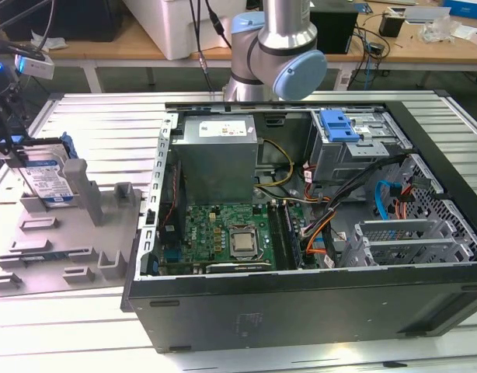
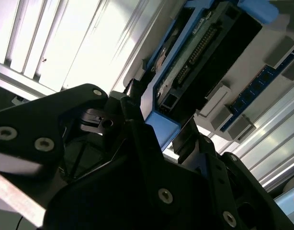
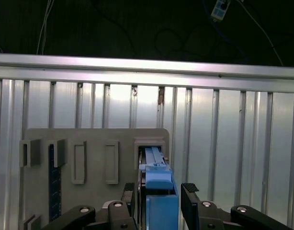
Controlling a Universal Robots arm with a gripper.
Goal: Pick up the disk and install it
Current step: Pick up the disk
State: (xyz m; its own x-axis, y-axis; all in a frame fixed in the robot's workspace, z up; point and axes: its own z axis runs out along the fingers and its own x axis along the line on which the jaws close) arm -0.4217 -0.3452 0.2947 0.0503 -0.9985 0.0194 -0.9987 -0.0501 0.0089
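Observation:
The disk [image 1: 47, 176], a silver drive with a white-and-blue label in a blue carrier frame, stands on edge in a slot of the grey holder block [image 1: 106, 210] at the exterior view's left. My gripper [image 1: 12, 146] is at the end of the disk farthest from the computer case. In both wrist views the black fingers [image 3: 190, 196] stand on either side of the blue carrier end [image 3: 160, 203]. The second wrist view shows the gripper [image 2: 159, 125] part open around the disk [image 2: 199, 48], whose connector edge runs away from the fingers. The disk still sits in the holder slot [image 3: 152, 143].
An open computer case [image 1: 301, 303] lies at the middle, with motherboard [image 1: 223, 237], power supply [image 1: 215, 155] and loose cables. A grey drive cage with a blue latch [image 1: 338, 124] sits at its far right. The arm's base [image 1: 273, 47] stands behind the case. Ribbed aluminium table [image 3: 233, 143] surrounds the holder.

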